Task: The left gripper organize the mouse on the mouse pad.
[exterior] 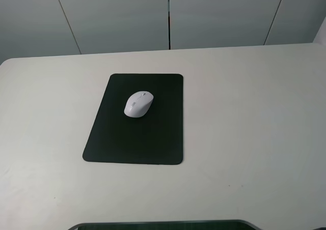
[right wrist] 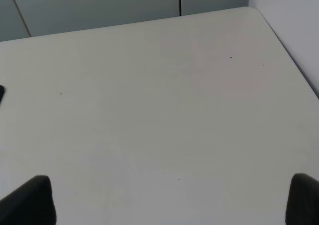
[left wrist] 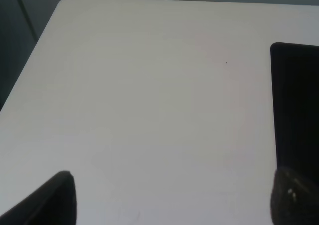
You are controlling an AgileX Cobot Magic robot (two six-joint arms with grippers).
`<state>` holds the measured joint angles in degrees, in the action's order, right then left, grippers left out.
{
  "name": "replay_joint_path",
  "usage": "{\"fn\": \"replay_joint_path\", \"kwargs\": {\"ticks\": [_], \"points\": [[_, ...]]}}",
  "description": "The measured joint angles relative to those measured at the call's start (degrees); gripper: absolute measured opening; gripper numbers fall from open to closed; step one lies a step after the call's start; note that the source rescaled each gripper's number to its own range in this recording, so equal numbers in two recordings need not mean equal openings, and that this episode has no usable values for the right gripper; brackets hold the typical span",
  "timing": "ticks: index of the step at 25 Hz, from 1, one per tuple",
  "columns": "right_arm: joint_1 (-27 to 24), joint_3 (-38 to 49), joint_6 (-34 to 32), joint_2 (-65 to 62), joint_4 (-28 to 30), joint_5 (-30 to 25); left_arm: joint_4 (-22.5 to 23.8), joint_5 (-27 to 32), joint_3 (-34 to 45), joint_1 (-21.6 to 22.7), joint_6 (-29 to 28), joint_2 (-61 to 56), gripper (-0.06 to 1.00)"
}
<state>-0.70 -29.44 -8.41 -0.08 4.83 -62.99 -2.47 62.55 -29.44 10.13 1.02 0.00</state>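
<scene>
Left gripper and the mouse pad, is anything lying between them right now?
No. In the left wrist view, only bare white table lies between the open left gripper and the mouse pad edge. The mouse already sits on the pad.

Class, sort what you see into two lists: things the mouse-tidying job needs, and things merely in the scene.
Needed: mouse; mouse pad; left pincer, open.

Merely there: white table; right pincer, open; grey wall panels.
</scene>
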Motion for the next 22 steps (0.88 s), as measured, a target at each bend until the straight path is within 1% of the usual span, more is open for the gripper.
{"fn": "replay_joint_path", "kwargs": {"ticks": [10, 16, 22], "points": [[0.0, 0.0, 0.0, 0.0, 0.0, 0.0, 0.1, -0.16, 0.11, 0.0, 0.62, 0.0, 0.99], [0.0, 0.0, 0.0, 0.0, 0.0, 0.0, 0.1, -0.16, 0.11, -1.73, 0.49, 0.0, 0.99], [0.0, 0.0, 0.0, 0.0, 0.0, 0.0, 0.57, -0.16, 0.11, -1.83, -0.43, 0.0, 0.99]]}}
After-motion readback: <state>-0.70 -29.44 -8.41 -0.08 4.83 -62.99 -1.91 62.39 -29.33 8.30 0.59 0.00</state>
